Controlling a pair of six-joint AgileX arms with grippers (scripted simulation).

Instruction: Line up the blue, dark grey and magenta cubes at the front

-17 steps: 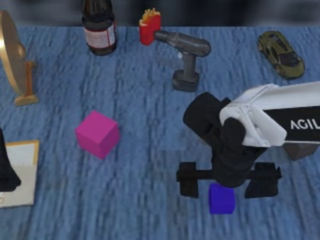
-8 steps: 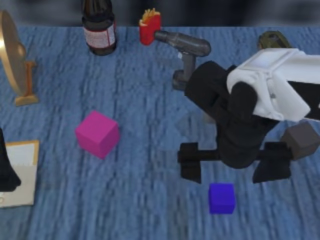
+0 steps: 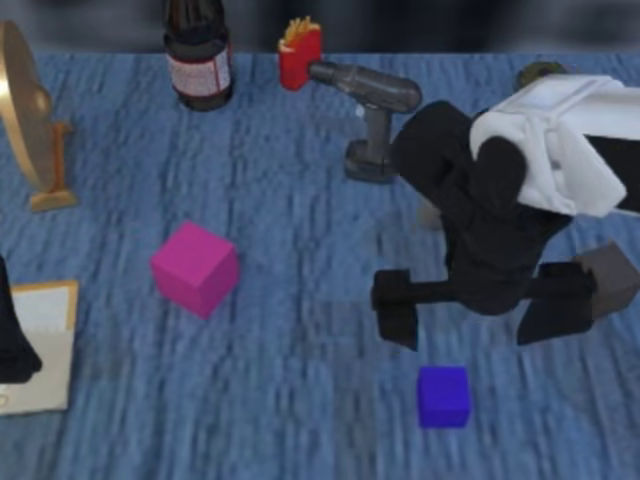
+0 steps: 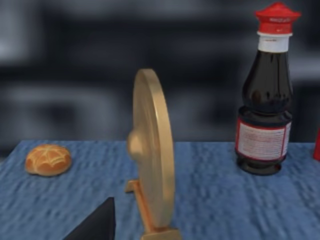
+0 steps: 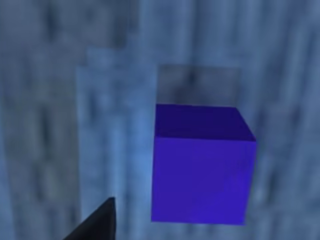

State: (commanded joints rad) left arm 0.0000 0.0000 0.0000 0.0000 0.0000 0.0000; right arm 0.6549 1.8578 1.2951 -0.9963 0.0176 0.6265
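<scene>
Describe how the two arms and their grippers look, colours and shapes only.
The right arm has a white, boxy shell over black rounded segments, ending in a black crossbar with two blocky black fingers; the right gripper is matte black throughout. No lettering or cables show on it now. Of the left arm only a black piece shows at the table's left edge, plus a dark pointed fingertip in its wrist view.

Top view overhead, right wrist close above blue cube (image 5: 202, 165), left wrist level

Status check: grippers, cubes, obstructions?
Right gripper open, above blue cube. Left arm parked at left edge. Dark grey cube beside right fingers; magenta cube unobstructed.
</scene>
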